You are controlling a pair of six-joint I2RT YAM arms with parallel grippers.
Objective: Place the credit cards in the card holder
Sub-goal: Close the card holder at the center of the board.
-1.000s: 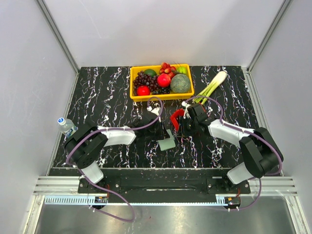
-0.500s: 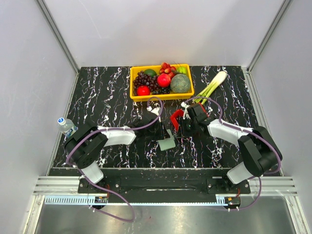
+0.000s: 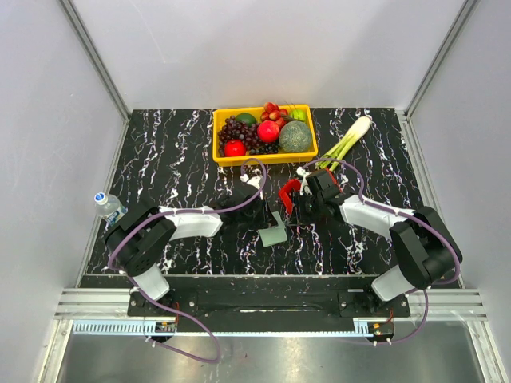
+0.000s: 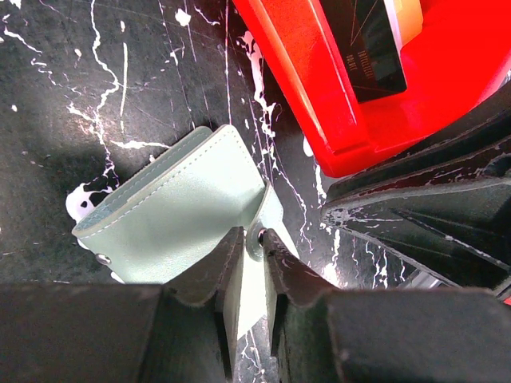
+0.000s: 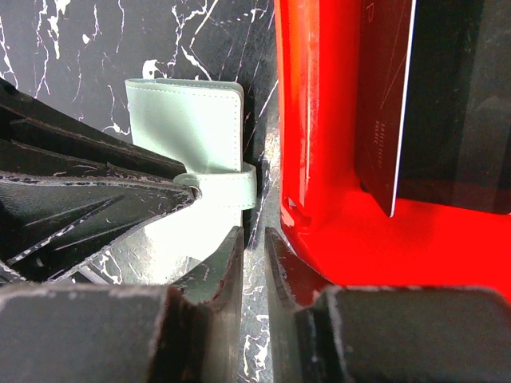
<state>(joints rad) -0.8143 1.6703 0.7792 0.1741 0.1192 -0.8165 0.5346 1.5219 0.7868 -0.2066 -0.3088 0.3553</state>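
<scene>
Left wrist view: your left end effector (image 4: 254, 239) is pinched together on the snap strap (image 4: 270, 211) of the card holder (image 4: 172, 209), with pale green material showing between the fingers. My read is that this grip pins the pouch and tugs the strap so the flap can come open.

The card holder lies flat and folded on the surface (image 4: 80, 96), about midway along the near edge and a little in from it.

The credit cards aren't in it yet. They stand on edge in the red basket (image 4: 307, 88), just past the holder toward the far edge. A dark card (image 4: 367, 48) is in front and an orange-whitish card (image 4: 407, 16) is behind it. Standing upright probably leaves a top edge free to pinch.

Right end effector (image 5: 254, 235): the fingers are nearly together with only a thin slit, and I see nothing between them. It hangs over the gap between the strap and the basket wall, just beside both.

Judgement: you're at the open-the-holder step and no card is picked. Next, the right side needs to open and go in over the dark card. Watch the basket rim, since clearance there looks tight.
</scene>
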